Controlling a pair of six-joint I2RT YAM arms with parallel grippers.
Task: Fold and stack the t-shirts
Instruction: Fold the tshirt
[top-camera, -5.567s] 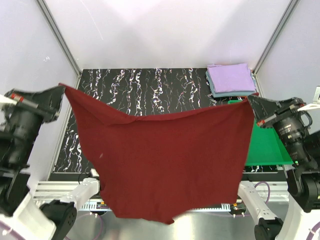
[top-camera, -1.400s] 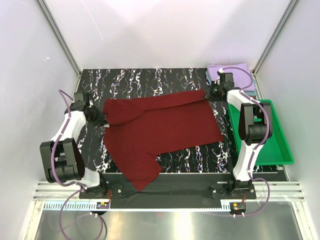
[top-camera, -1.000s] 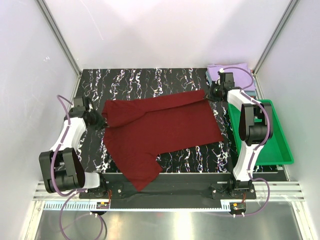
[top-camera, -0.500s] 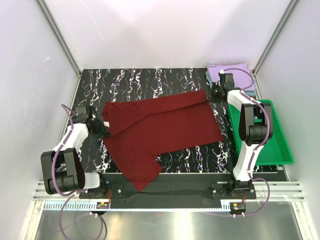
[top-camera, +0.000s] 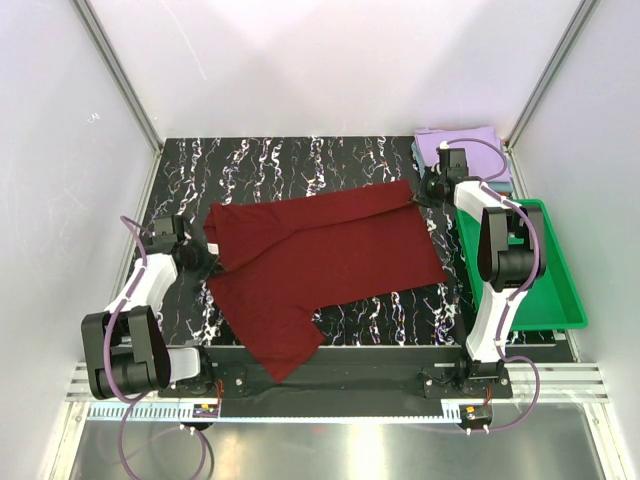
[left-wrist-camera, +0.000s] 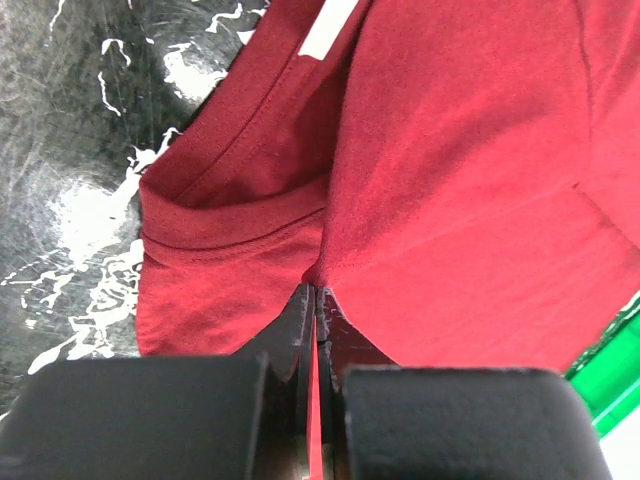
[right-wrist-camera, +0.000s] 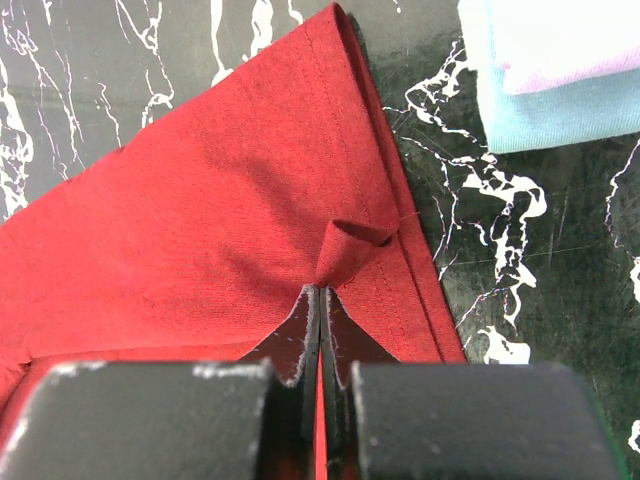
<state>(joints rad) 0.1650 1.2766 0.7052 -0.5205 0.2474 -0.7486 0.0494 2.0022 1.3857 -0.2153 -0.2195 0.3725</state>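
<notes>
1. Maroon tee: spread over the middle of the table, its far side folded over toward the middle, 1 part hanging past the near edge. White label at the collar.
2. Left fingers: closed tight, pinching a fold of the maroon tee just below the collar, toward the table's left edge.
3. Right fingers: closed tight, pinching a small tuck at the tee's hemmed corner, near the far right corner.
4. Lavender tee: folded, at the far right corner, lying on item 5.
5. Grey-blue tee: folded, bottom of the stack.
6. Tray: green, along the right edge.
</notes>
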